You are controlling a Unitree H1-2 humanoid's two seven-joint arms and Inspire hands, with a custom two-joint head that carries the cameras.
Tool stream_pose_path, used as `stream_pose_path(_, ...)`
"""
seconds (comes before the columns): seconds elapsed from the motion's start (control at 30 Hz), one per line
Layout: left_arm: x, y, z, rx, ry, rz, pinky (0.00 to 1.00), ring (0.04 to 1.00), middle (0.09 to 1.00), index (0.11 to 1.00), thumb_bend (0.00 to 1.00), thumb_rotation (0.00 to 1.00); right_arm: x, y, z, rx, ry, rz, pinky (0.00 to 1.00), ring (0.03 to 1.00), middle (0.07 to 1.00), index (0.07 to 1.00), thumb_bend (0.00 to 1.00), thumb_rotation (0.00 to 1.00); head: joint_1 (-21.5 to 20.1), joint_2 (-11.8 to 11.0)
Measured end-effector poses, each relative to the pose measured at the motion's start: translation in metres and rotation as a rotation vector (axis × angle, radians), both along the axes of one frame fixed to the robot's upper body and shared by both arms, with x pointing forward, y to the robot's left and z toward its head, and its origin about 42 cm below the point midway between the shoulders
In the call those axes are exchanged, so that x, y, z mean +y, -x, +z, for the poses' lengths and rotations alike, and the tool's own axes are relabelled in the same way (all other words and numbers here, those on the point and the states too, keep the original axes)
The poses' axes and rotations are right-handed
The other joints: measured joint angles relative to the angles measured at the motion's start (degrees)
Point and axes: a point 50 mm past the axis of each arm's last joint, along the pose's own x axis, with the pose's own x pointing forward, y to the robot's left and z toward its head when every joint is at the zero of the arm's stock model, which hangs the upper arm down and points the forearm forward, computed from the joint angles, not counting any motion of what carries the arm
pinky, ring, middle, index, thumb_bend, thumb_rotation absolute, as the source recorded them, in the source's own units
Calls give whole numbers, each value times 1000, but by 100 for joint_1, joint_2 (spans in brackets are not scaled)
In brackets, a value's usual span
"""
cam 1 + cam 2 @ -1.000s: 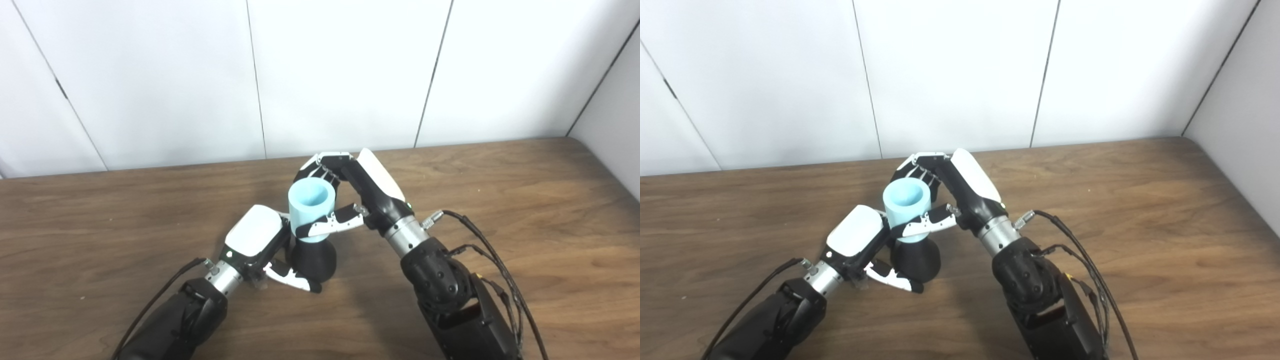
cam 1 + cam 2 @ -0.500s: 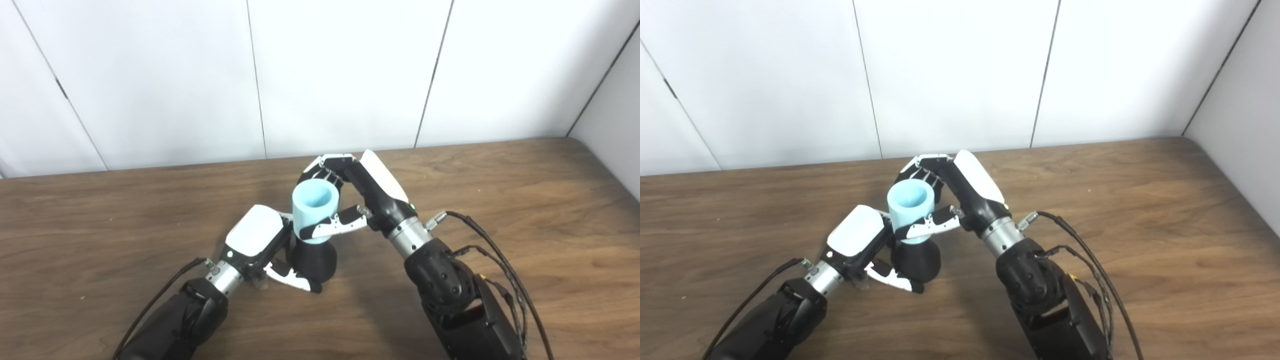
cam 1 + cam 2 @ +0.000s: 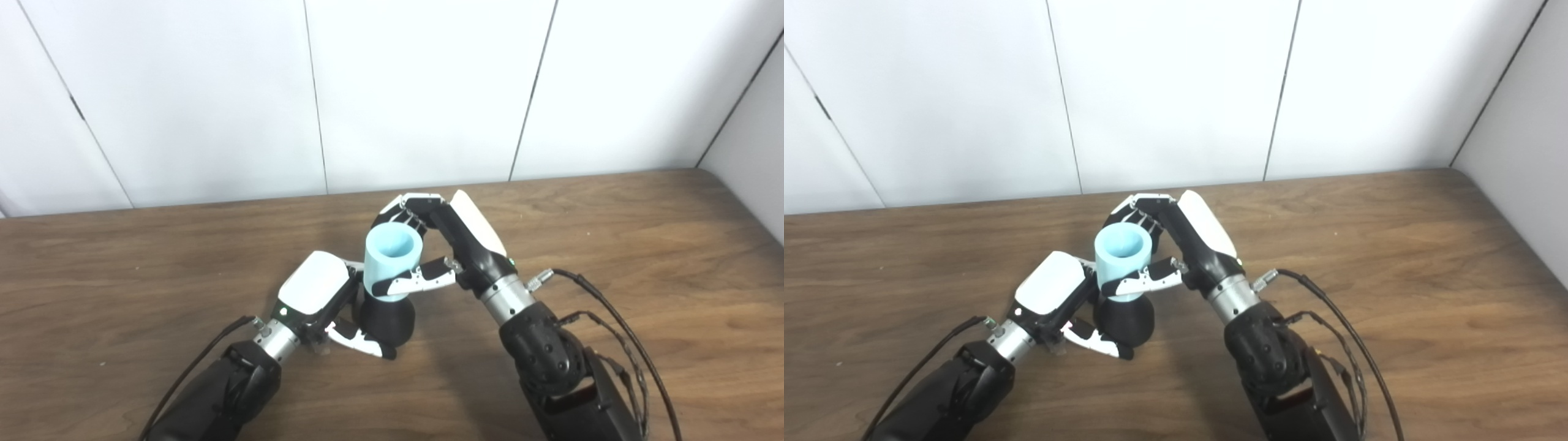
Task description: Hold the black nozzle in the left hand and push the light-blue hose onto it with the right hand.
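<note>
left hand [image 3: 315, 293] grasping black nozzle [image 3: 386, 318] on table [image 3: 612, 233], right hand [image 3: 447, 245] clasping upright light-blue hose [image 3: 391, 260] atop it

The black nozzle [image 3: 386, 320] hides its top inside the light-blue hose [image 3: 392, 260], low in the frame's centre. Left hand [image 3: 318, 300] fingers vanish behind it; both forearms are cropped by the bottom edge.

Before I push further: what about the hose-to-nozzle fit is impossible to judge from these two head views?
- Top of the black nozzle: hidden inside the light-blue hose in both views, so seating depth is unknown.
- Joint line: crossed by the right hand's thumb.
- Left hand fingers behind the nozzle: hidden by its own back and the nozzle.
- Hose interior: only the upper bore shows; too shaded to see anything deeper.
</note>
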Motion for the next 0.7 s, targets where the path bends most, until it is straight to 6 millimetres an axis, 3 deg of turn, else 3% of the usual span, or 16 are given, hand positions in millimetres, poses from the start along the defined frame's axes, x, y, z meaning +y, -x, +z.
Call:
stream_pose_path(0.33,0,0,0,-2,-1,-1,319,399,465,533,500,0,3,1,-7,4,-49,-22,284,382,459,542,512,0,9,-26)
stream_pose_path(0.5,0,0,0,-3,-2,-1,320,405,469,529,501,0,4,1,-6,18,-45,-23,330,405,499,526,516,0,0,-35)
stream_pose_path(0.57,0,0,0,-3,-2,-1,328,412,469,513,503,0,4,2,-5,36,-39,-23,376,478,558,497,520,109,-9,-35)
stream_pose_path(0.7,0,0,0,-2,-3,-1,340,416,476,520,502,0,4,2,-3,65,-32,-20,373,475,554,488,519,130,-17,-44)
